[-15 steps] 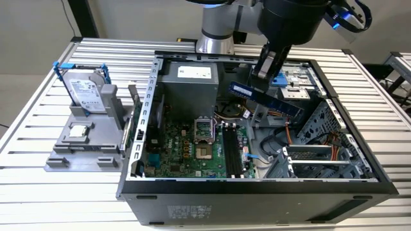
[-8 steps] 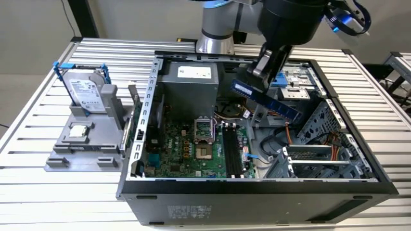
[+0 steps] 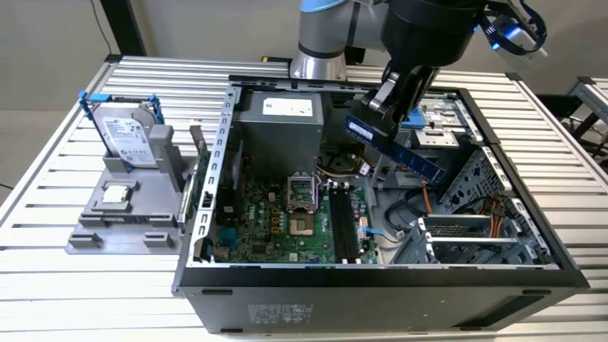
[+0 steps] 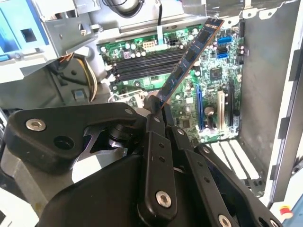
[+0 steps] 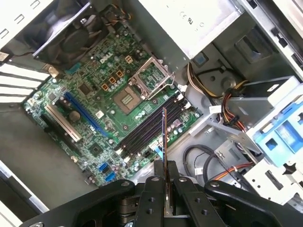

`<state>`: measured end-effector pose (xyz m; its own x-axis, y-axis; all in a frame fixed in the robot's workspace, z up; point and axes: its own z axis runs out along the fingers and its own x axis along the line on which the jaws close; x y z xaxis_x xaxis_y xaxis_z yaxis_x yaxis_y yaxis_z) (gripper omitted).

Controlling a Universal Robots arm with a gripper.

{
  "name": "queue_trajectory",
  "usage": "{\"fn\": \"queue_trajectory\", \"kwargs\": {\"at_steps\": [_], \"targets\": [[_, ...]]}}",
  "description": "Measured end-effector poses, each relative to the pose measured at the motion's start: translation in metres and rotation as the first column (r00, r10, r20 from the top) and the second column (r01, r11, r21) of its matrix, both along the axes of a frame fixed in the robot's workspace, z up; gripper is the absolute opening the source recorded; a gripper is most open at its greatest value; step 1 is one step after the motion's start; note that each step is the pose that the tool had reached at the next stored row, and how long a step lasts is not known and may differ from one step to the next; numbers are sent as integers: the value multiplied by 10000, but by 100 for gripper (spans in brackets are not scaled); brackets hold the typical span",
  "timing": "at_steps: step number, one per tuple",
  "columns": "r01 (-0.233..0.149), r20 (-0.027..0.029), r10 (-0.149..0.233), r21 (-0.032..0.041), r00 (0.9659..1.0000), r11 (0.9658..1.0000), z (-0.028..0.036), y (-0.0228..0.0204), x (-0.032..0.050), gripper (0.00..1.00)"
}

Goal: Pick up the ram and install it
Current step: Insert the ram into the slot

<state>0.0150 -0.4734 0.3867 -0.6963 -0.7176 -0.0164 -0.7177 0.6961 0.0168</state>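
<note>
While ram (image 3: 399, 151) is clamped tight in gripper (image 3: 378, 112), pickup is judged done. Ram is held tilted over case (image 3: 380, 285), with memory slots (image 5: 147, 128) below tool. Seating is not yet done.

A: Green motherboard (image 5: 90, 113) lay straight below the fingers (image 5: 152, 201), inside the open case (image 3: 380, 281).
B: And well off from them, the hard drive (image 3: 124, 139) stood on edge in a grey stand (image 3: 114, 228).
</note>
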Motion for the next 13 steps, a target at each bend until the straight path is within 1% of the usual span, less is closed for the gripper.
{"fn": "queue_trajectory", "kwargs": {"at_steps": [3, 6, 8, 10, 13], "targets": [[272, 0, -272, 1, 9996, 9996, 0, 2, 0, 0], [734, 0, -734, 0, 9973, 9973, 0, 2, 0, 0], [1081, 0, -1081, 0, 9941, 9941, -1, 2, 0, 0], [1402, 0, -1402, 0, 9901, 9901, -1, 2, 0, 0], [1891, 0, -1891, 0, 9819, 9819, -1, 2, 0, 0]]}}
